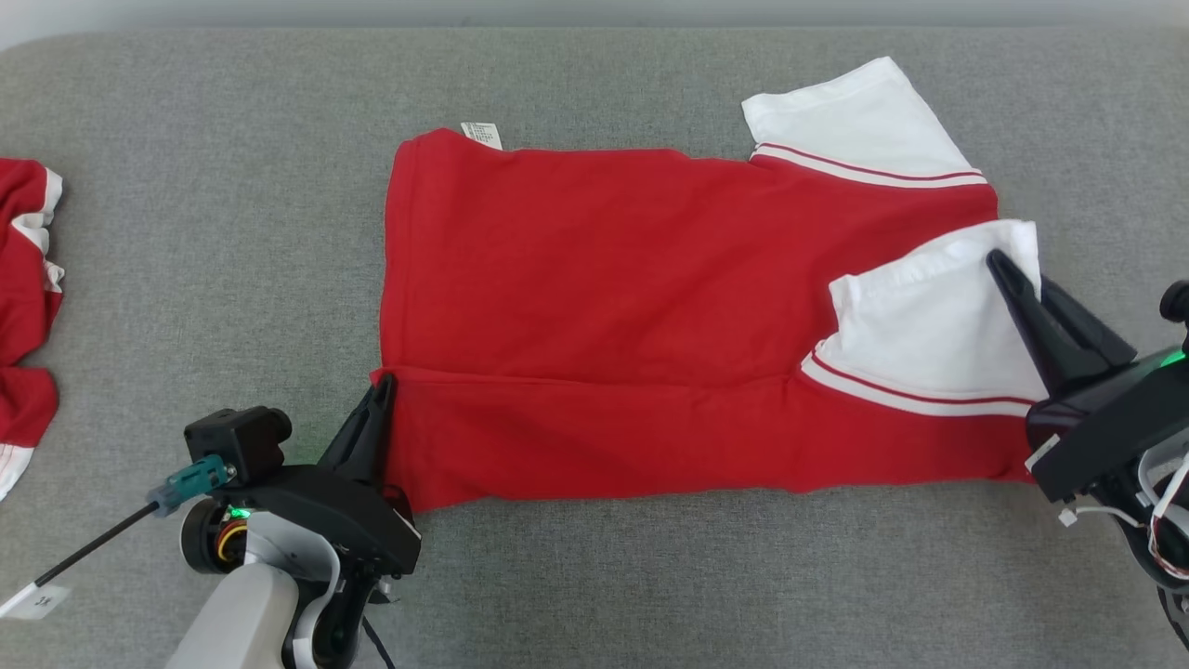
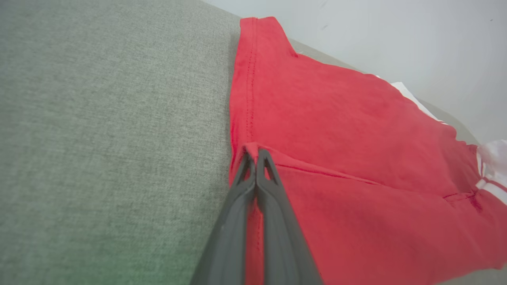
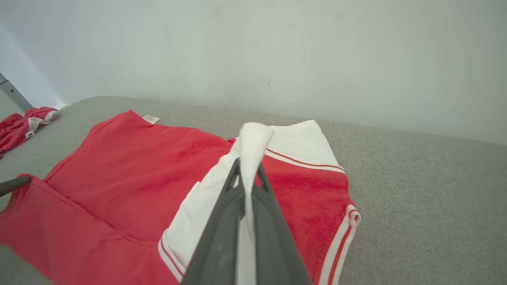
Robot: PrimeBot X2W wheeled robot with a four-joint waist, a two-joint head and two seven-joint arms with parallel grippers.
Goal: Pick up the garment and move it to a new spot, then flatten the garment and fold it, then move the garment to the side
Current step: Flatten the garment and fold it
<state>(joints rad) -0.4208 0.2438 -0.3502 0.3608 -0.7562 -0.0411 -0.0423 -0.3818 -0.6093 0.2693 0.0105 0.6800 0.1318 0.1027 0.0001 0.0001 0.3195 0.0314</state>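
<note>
The garment (image 1: 604, 307) is a red shirt with white sleeves, spread on the grey padded surface with its near strip folded over. My left gripper (image 1: 384, 383) is shut on the red hem corner at the garment's (image 2: 356, 166) left edge, pinching the fold where my left gripper (image 2: 256, 152) tips meet. My right gripper (image 1: 1008, 265) is shut on the near white sleeve (image 1: 929, 325), lifting its edge. In the right wrist view the white sleeve (image 3: 253, 138) cloth stands up between my right gripper (image 3: 248, 168) fingers, above the garment (image 3: 138, 170).
Another red and white garment (image 1: 23, 307) lies bunched at the far left edge of the grey surface (image 1: 214, 232), also at the left in the right wrist view (image 3: 23, 122). A pale wall (image 3: 277, 51) rises behind the surface.
</note>
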